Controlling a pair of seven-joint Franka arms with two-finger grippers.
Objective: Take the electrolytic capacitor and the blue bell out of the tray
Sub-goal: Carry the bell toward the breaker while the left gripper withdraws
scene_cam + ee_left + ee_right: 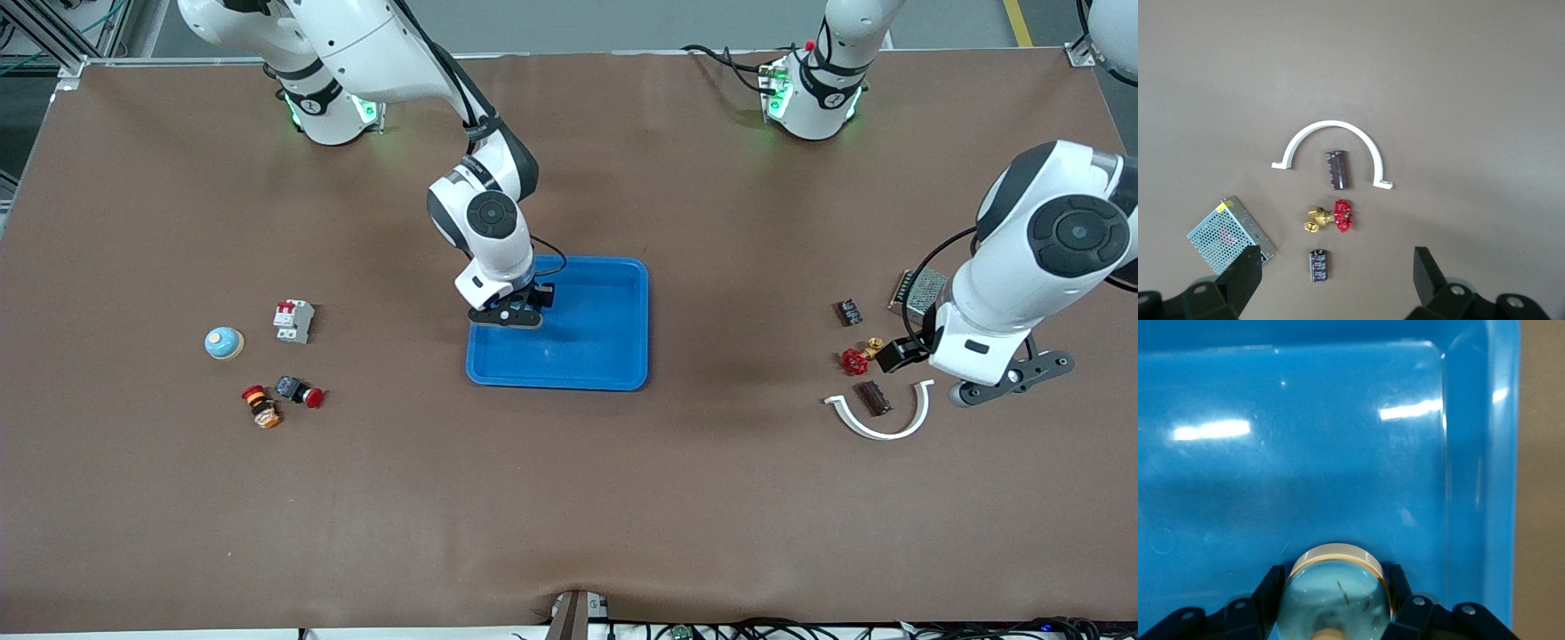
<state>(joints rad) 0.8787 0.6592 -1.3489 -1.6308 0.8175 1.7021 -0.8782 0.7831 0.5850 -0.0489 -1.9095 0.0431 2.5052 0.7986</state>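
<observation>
A light-blue bell (pixel 1338 603) with a cream base sits low in the blue tray (pixel 591 351), near the tray's corner toward the right arm's end. My right gripper (pixel 514 313) is shut on the bell, one finger against each side. A second bell (pixel 223 343) stands on the table toward the right arm's end. My left gripper (pixel 1009 375) hangs open, up in the air, over a dark capacitor (pixel 1319 265) that lies beside a red-handled brass valve (pixel 1333 217). Another capacitor (pixel 1338 171) lies inside a white half-ring clamp (pixel 1331 127).
A metal mesh box (pixel 920 286) lies by the left arm's parts. Near the second bell are a white circuit breaker (pixel 293 321), a red push-button switch and a small object with a red top and an orange base, (pixel 260 406).
</observation>
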